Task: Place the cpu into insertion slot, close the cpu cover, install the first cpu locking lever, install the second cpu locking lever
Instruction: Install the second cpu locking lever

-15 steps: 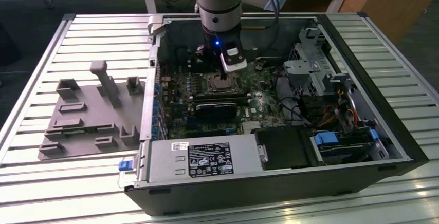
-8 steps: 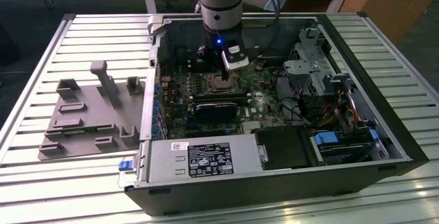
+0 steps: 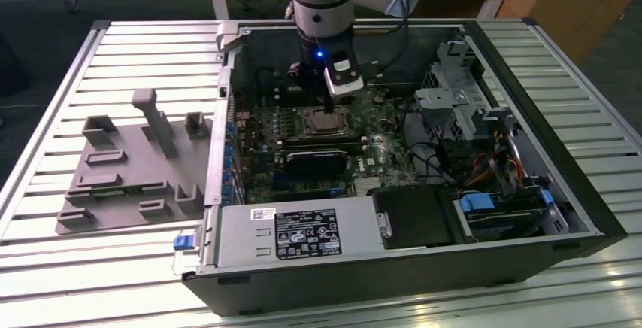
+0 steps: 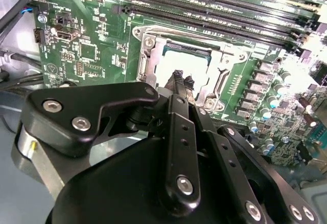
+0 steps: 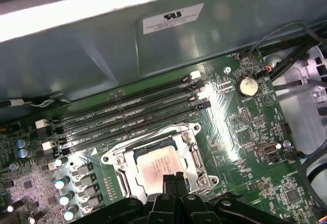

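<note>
The pincer (image 5: 173, 179) hung just above the chip (image 5: 153, 166), its tips drawn narrow together and gripping nothing. The chip lay flat, face up, in the socket (image 4: 180, 68), square with its edges. The cover frame (image 5: 191, 152) lay folded down around it. The computer case (image 3: 561, 215) rested on the slatted bench (image 3: 60, 117).

Slatted table (image 3: 60, 80): computer case (image 3: 401, 268), grey fixture (image 3: 131, 170)
</note>
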Robot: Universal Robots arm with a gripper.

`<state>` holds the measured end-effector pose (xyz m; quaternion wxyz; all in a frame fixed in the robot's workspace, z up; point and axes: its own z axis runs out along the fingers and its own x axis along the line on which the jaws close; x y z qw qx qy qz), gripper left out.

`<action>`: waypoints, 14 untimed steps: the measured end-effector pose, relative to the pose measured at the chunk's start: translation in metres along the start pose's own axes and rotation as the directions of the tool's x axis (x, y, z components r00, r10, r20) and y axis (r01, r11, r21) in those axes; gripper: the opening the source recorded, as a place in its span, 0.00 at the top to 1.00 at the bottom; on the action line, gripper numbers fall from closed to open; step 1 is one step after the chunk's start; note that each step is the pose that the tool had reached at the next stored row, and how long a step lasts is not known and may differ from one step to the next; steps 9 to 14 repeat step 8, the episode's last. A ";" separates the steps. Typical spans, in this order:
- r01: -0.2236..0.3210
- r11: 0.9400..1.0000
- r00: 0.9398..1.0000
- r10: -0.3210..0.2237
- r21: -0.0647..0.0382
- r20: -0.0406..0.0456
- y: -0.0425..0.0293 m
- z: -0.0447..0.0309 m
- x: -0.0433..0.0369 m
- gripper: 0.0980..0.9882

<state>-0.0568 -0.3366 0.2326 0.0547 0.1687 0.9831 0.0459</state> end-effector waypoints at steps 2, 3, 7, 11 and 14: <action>0.000 1.000 1.000 0.000 0.003 0.001 0.0002 0.0000 0.0000 1.00; 0.001 1.000 1.000 -0.001 0.003 0.001 0.0002 0.0000 0.0000 1.00; 0.001 1.000 1.000 -0.001 0.005 0.002 0.0002 0.0000 0.0001 1.00; 0.001 1.000 1.000 -0.001 0.005 0.002 0.0002 0.0000 0.0001 1.00; 0.001 1.000 1.000 -0.001 0.005 0.002 0.0002 0.0000 0.0001 1.00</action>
